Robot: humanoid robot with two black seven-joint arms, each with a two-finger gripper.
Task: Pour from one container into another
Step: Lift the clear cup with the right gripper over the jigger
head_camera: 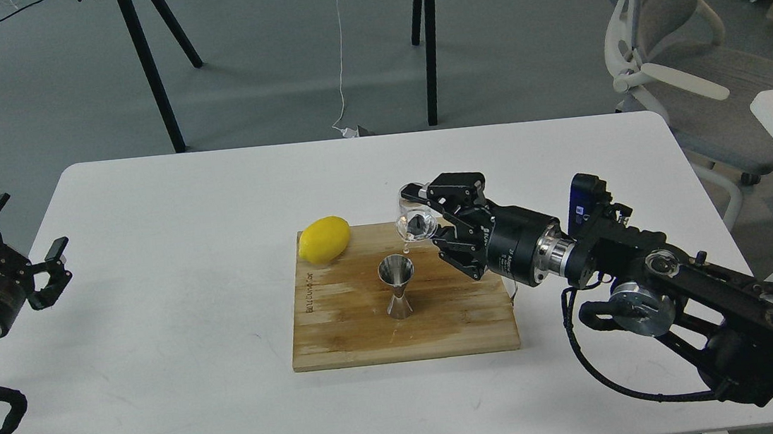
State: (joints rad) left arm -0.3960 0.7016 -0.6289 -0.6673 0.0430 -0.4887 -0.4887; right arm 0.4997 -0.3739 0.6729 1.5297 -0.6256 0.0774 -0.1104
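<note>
A small clear glass cup [415,223] hangs tilted just above and slightly right of the steel hourglass jigger [397,285], with my right gripper [425,223] shut on it. A thin drop or stream shows below the cup's lip, over the jigger's mouth. The jigger stands upright near the middle of the wooden cutting board [341,335]. My left gripper [26,262] is open at the table's left edge, holding nothing.
A yellow lemon [323,239] lies on the board's far left corner. The board has a metal handle [510,283] on its right side. Beyond the white table [181,215] stand black table legs and, at right, an office chair [681,68].
</note>
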